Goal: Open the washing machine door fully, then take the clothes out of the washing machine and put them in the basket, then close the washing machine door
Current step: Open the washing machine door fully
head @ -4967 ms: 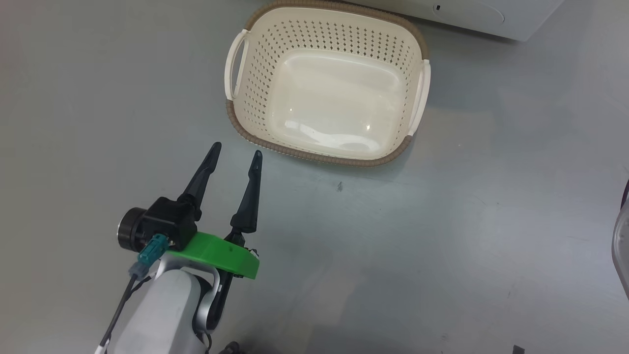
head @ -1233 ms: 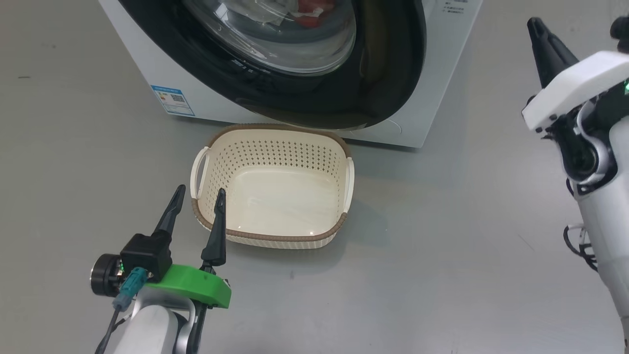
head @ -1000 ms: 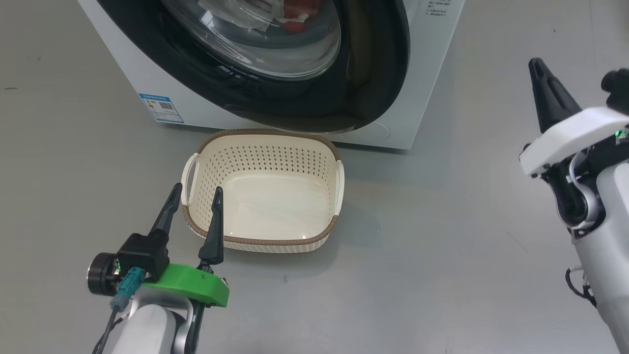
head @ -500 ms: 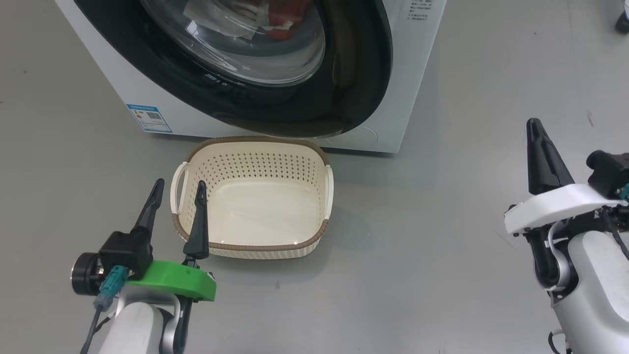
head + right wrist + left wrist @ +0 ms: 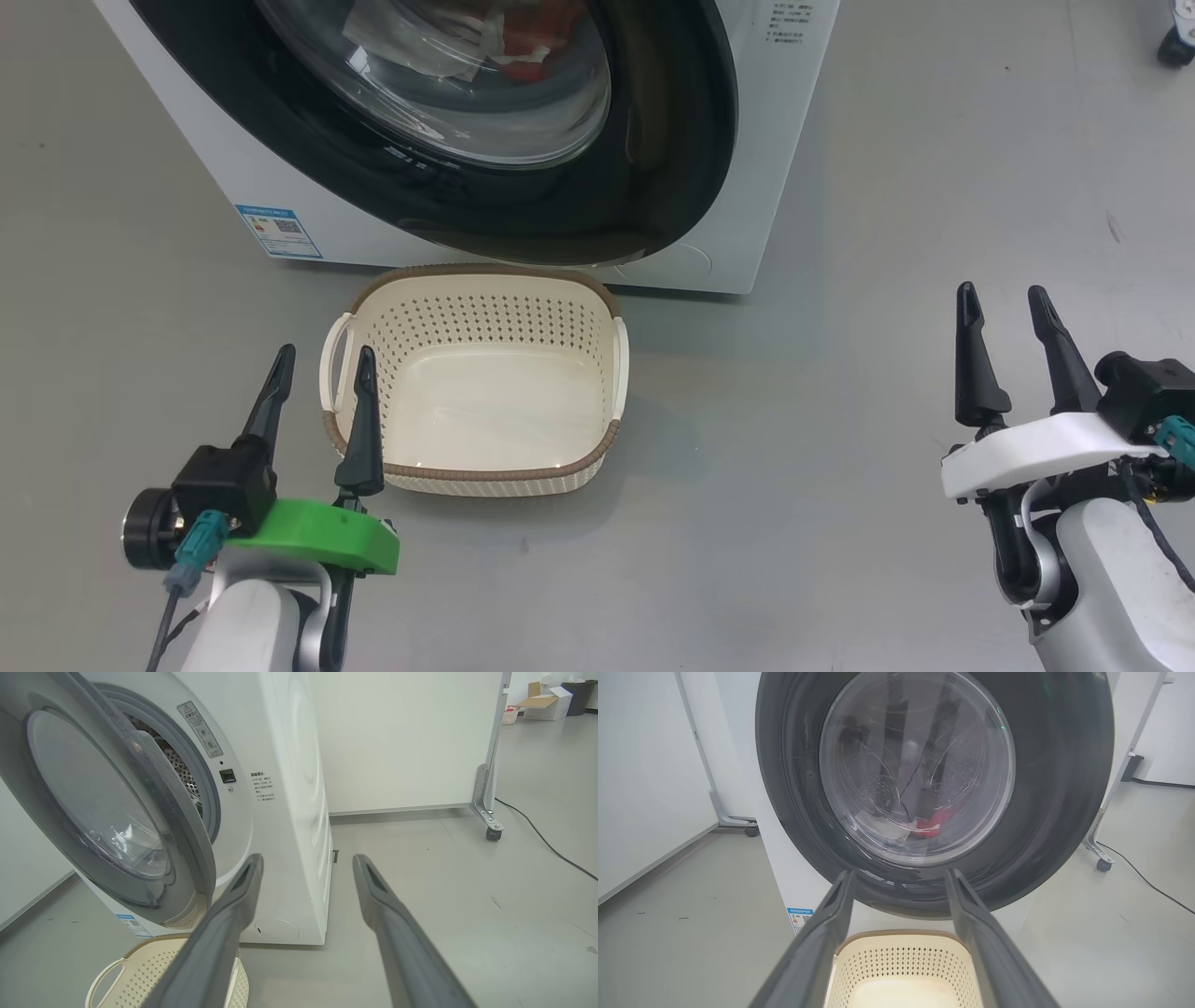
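Swinging the washing machine door (image 5: 107, 802) fully wide looks to be the step in hand; it stands only ajar at the left of the right wrist frame, its free edge off the washing machine (image 5: 784, 140); the right tool (image 5: 1001, 291) and left tool (image 5: 325, 353) both gape empty; the clothes (image 5: 936, 821) lie behind the glass; the basket (image 5: 485, 471) sits bare mid-frame below; hook behind that edge, follow the hinge arc.

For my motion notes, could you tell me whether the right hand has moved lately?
Yes: against the washing machine, the right hand has drawn back down the head view, and opened.
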